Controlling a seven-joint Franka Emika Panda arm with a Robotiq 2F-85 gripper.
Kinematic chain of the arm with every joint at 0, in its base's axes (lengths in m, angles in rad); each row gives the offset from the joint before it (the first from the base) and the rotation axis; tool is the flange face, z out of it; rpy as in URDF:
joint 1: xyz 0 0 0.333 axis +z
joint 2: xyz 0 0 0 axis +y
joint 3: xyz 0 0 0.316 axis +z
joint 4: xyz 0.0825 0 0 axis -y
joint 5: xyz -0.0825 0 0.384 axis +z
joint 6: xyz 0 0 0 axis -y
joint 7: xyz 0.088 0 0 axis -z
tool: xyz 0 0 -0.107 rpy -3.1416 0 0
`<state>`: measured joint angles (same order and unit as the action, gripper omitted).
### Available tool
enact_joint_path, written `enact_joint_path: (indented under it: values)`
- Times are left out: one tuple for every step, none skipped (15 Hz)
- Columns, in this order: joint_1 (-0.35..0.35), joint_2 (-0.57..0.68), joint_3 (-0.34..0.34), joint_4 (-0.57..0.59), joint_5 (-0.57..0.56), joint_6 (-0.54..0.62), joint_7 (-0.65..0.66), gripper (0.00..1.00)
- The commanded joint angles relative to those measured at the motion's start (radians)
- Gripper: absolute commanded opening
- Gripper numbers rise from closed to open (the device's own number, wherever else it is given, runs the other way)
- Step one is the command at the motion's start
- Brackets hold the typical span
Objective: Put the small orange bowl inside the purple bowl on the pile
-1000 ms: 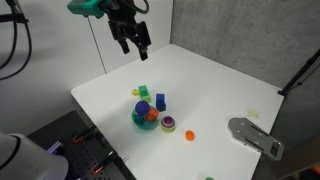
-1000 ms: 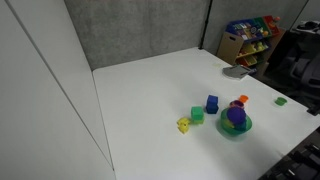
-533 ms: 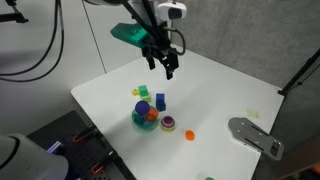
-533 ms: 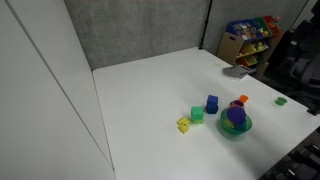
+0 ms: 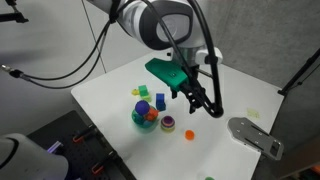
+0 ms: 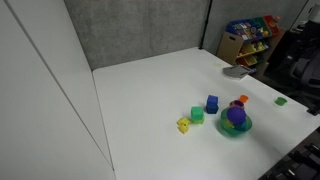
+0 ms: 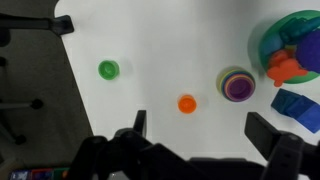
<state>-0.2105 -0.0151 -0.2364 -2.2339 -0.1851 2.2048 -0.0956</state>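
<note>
The hand [image 5: 203,106] hangs above the white desk [image 5: 235,75] with its two fingers [image 7: 140,122] spread wide and nothing between them. In the wrist view the fingers frame the lower edge of the picture. The small orange bowl [image 7: 187,103] sits on the bare desk just beyond them, closer to one finger than the other and touching neither. In an exterior view the same small orange bowl [image 5: 189,133] lies alone on the desk, below the hand and just beside the pile [image 5: 168,128]. The purple bowl [image 5: 168,122] sits on top of that pile, nested in yellow-green rims. In the wrist view the purple bowl [image 7: 239,87] is near the orange one but apart from it. Next to the pile stands a larger teal bowl [image 5: 140,119] filled with coloured pieces, an orange one among them. A blue block [image 5: 160,101] stands close by it. A small green bowl [image 7: 108,69] lies by itself, well apart from the rest. A flat grey piece [image 5: 255,138] rests at the desk's edge. The hand shows dark at the right edge of the exterior view that has the toy shelf in its background.
</note>
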Motion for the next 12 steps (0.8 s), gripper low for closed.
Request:
enact_joint_path:
  values:
    - [-0.044,0.099,-0.032,0.07,0.045,-0.003,-0.125,1.0]
    - [-0.059,0.123,-0.039,0.083,0.063,-0.009,-0.166,1.0]
    - [-0.074,0.145,-0.044,0.098,0.087,-0.019,-0.216,1.0]
    - [-0.091,0.171,-0.048,0.116,0.112,-0.028,-0.265,1.0]
    - [-0.106,0.191,-0.05,0.13,0.127,-0.032,-0.303,1.0]
    - [-0.12,0.211,-0.05,0.144,0.135,-0.033,-0.331,1.0]
    - [-0.132,0.225,-0.05,0.161,0.14,-0.044,-0.351,1.0]
    - [-0.118,0.184,-0.044,0.099,0.112,-0.005,-0.292,1.0]
    - [-0.129,0.2,-0.045,0.113,0.117,-0.009,-0.311,1.0]
    - [-0.134,0.211,-0.045,0.123,0.119,-0.01,-0.319,1.0]
    - [-0.136,0.218,-0.044,0.129,0.119,-0.011,-0.32,1.0]
    - [-0.136,0.22,-0.044,0.132,0.119,-0.012,-0.32,1.0]
